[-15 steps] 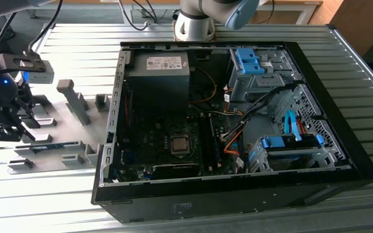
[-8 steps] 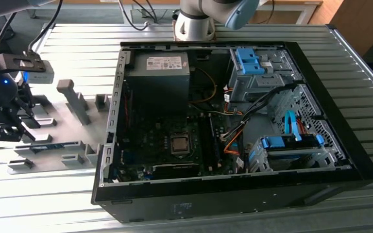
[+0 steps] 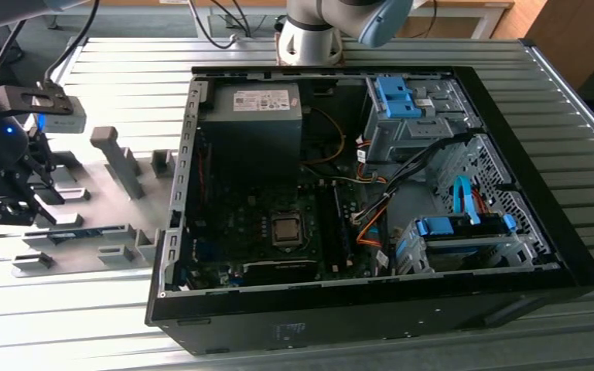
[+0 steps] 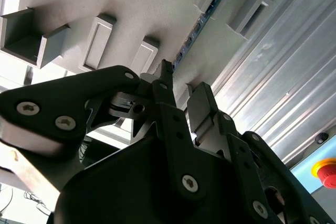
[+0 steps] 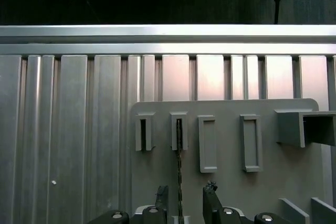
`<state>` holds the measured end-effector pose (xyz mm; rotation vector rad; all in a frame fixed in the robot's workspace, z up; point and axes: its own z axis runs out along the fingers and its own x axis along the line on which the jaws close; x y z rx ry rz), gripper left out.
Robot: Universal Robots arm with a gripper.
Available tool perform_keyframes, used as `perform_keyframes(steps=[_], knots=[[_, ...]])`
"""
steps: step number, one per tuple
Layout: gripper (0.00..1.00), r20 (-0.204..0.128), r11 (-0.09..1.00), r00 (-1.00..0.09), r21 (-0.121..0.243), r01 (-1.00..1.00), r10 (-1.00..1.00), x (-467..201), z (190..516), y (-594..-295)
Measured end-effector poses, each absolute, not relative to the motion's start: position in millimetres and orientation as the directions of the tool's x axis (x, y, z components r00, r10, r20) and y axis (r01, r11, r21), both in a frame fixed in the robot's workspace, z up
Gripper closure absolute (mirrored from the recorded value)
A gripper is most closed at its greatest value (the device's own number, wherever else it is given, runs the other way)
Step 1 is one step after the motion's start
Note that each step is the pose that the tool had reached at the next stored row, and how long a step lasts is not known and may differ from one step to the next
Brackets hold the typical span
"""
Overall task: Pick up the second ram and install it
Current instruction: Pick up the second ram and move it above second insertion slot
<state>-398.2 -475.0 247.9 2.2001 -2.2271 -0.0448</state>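
The second ram (image 5: 179, 177) is a thin blue-green stick seen edge-on, standing in a slot of the grey holder plate (image 5: 226, 192). It also shows as a dark strip (image 4: 201, 20) in the second wrist view, and as a bluish strip (image 3: 89, 230) in the exterior view. My gripper (image 5: 185, 196) is open, one fingertip (image 5: 161, 193) on each side of the stick's line with gaps and no contact. In the exterior view the gripper (image 3: 8, 207) hangs over the plate's near end at the exterior view's left. The two fingers (image 4: 202, 100) point toward the stick.
The open black PC case (image 3: 544, 232) lies at the exterior view's right, with motherboard and long black slots (image 3: 333, 224) beside the CPU socket (image 3: 287, 229). Grey holder blocks (image 3: 121, 158) stand on the plate. A ribbed metal table (image 3: 70, 317) lies underneath. A red stop button (image 4: 326, 171) sits nearby.
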Motion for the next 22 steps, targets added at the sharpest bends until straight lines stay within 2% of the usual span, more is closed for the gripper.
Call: perform_keyframes(steps=[22], knots=[[0.61, -0.012, -0.005, 0.005, 0.028, -1.0, -1.0, -396.8, 241.2, -475.7]])
